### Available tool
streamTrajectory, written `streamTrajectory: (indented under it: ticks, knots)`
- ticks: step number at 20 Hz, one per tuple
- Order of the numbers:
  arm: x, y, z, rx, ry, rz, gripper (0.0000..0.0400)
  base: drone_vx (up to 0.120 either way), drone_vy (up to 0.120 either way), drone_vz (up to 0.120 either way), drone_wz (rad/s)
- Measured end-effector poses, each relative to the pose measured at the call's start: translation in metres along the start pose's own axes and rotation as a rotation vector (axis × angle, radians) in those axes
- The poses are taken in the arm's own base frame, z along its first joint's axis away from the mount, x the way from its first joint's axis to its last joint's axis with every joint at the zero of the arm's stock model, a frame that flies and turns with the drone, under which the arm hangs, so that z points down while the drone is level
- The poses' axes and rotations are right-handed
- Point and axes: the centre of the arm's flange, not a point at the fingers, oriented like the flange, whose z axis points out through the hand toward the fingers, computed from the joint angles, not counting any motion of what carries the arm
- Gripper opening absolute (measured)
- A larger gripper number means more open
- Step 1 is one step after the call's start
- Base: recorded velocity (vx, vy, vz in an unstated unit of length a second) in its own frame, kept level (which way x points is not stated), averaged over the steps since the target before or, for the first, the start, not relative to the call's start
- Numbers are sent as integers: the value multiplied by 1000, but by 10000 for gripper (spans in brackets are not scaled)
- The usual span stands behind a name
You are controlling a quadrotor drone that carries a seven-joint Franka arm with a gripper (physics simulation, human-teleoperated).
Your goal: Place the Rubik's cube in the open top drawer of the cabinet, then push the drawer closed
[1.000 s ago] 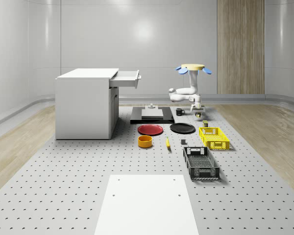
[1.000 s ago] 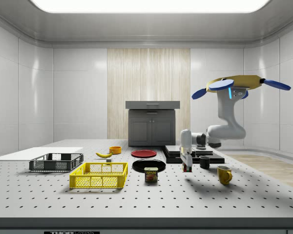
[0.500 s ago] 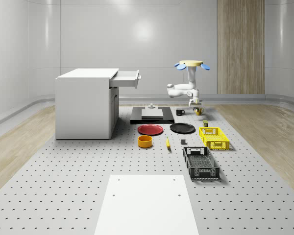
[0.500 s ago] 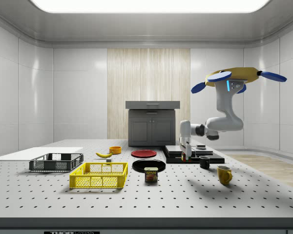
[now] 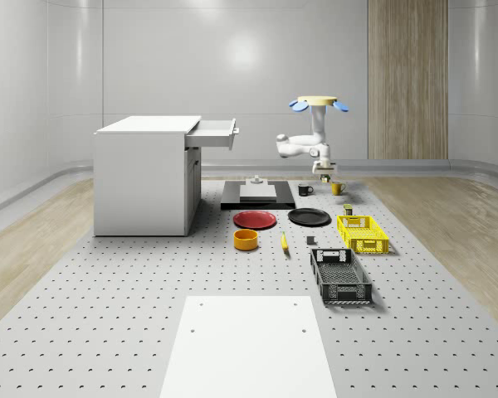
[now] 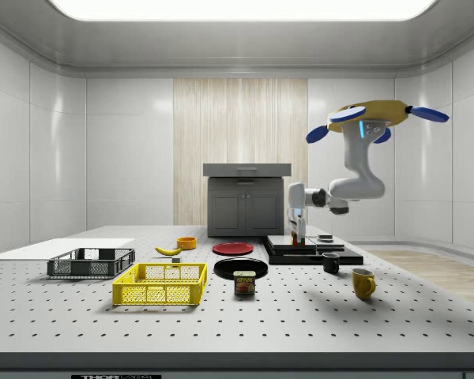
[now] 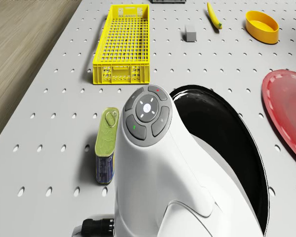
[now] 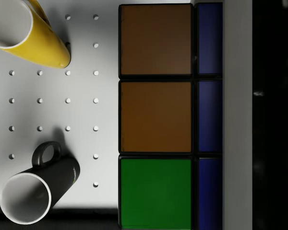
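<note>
The Rubik's cube (image 8: 156, 115) hangs above the table with orange, green and blue tiles facing the wrist camera, and my gripper (image 5: 324, 171) is shut on it. In the side view the cube (image 6: 298, 235) is a small reddish block at the fingertips, level with the black slab. The drone (image 5: 317, 102) hovers over the table's back right, near the two mugs, with its arm bent downward. The white cabinet (image 5: 149, 174) stands at the whole-scene view's left, its top drawer (image 5: 216, 133) pulled open toward the drone. The gripper is well to the right of the drawer and lower than it.
Below the cube lie a yellow mug (image 8: 24, 33) and a black mug (image 8: 38, 187). A black slab (image 5: 257, 195), red plate (image 5: 256, 219) and black plate (image 5: 309, 217) lie between gripper and cabinet. A meat can (image 7: 106, 145), yellow crate (image 7: 122, 44) and black crate (image 5: 340, 276) sit nearer the front.
Drone and arm have risen and drifted toward the back and the whole-scene view's left. The cube has come up off the table with the gripper.
</note>
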Motion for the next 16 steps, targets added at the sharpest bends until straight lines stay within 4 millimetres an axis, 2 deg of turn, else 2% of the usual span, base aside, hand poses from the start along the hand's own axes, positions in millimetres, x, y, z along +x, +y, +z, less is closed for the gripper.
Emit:
streamTrajectory:
  ticks: [16]
  knots:
    - [0, 0, 0, 0, 0, 0, 325, 0, -120, 120, 0]
